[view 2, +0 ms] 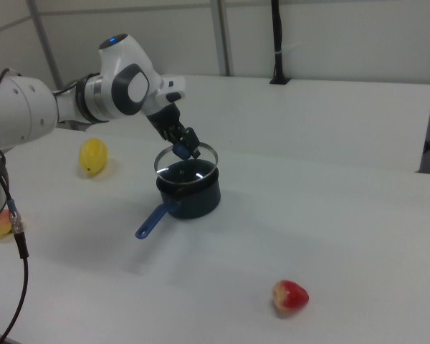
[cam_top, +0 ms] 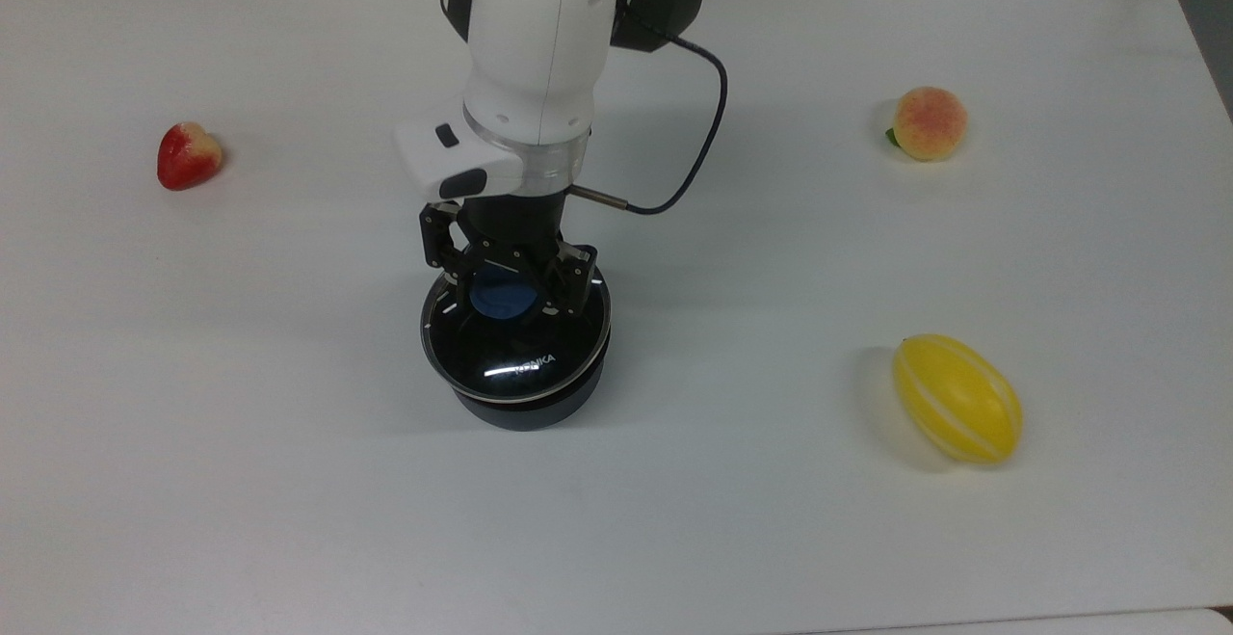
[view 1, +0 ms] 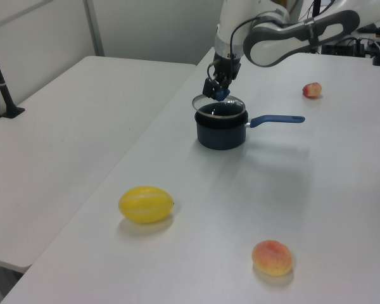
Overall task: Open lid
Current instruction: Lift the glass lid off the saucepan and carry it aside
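Fingers of the gripper were closed on the blue knob of the lid, one finger on each side of it. In the left view and the right view the lid hung clear of the saucepan, just above its rim and tilted, its edge shifted toward the left view's left. The knob was the only raised part of the glass disc, which probably explained the central grasp from above; the tilt suggested that the lid swung a little on that single hold. The saucepan stood upright on the white counter, its blue handle pointing toward the left view's right, toward the side the arm reached in from. White lettering on the glass was partly lost in a glare streak; its ending read "KA", and the rest could not be made out. Judged from this pose, the lifting step was under way and the lid had yet to be set down. A strawberry, a peach and a yellow melon lay well apart on the counter.
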Controlling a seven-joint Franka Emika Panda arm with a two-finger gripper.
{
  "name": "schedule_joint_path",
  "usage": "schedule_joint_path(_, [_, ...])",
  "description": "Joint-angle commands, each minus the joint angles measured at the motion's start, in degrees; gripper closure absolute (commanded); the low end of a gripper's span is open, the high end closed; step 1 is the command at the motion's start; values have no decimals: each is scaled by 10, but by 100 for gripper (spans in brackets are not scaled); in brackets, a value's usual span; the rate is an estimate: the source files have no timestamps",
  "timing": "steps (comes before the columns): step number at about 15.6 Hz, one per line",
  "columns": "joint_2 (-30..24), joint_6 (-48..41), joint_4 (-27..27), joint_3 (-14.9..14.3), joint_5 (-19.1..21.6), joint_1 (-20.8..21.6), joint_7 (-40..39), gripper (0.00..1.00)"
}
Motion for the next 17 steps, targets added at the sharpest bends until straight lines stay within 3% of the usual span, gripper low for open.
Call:
schedule_joint_path(1, [-62, -18, -39, 1, -13, 2, -3, 98])
schedule_joint_path(13, [-260, -151, -184, 1, 1, 8, -135, 100])
schedule_joint_path(17, [-312, -196, -237, 2, 23, 28, -140, 100])
